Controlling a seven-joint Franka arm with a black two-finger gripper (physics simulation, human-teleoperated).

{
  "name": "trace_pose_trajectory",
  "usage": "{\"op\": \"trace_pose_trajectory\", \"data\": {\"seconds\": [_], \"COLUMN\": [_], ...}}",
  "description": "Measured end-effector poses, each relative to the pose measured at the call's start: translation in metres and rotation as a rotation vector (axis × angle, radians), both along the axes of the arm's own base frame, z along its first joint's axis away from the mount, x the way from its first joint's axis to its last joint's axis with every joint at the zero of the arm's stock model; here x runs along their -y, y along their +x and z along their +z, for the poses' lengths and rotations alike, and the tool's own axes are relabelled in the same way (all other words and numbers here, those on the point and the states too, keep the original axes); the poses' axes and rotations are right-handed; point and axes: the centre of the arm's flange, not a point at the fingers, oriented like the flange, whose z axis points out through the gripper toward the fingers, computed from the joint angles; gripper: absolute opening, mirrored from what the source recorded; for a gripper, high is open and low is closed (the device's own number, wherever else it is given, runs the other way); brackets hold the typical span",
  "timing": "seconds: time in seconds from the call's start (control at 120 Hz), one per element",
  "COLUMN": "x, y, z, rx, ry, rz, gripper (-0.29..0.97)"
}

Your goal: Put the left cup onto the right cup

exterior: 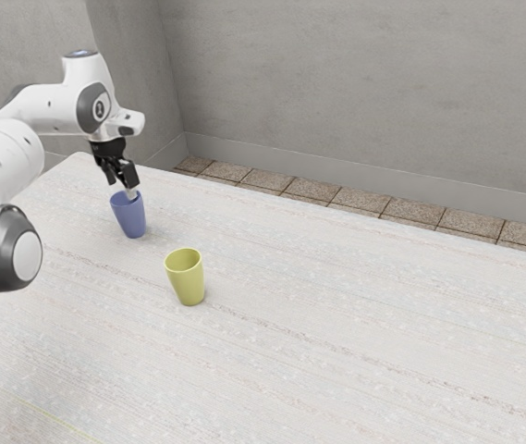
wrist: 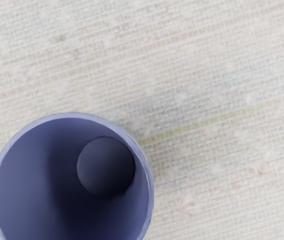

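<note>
A blue cup [exterior: 128, 216] stands upright on the table at the exterior view's left. My gripper [exterior: 131, 193] comes down on its near rim, the fingers apart and not yet pinching the cup wall. In the wrist view the blue cup [wrist: 42, 200] lies right under my hand, and I look down into its open mouth to its dark bottom. A yellow-green cup [exterior: 186, 277] stands upright, mouth up, a short way to the right of the blue one and nearer the front, apart from it.
The pale wood-grain table [exterior: 336, 314] stretches wide to the exterior view's right and front. A strip of brick floor [exterior: 410, 208] and grey walls lie behind the table's far edge.
</note>
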Motion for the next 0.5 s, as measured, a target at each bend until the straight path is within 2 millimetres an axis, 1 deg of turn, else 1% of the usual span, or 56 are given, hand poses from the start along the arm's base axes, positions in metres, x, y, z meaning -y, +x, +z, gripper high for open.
{"op": "trace_pose_trajectory", "data": {"seconds": [0.242, 0.5], "x": [0.006, 0.007], "y": [0.006, 0.007], "z": [-0.005, -0.022], "rx": [0.01, -0.003], "ry": [-0.01, -0.017], "rz": [-0.019, -0.027], "gripper": [0.68, 0.68]}}
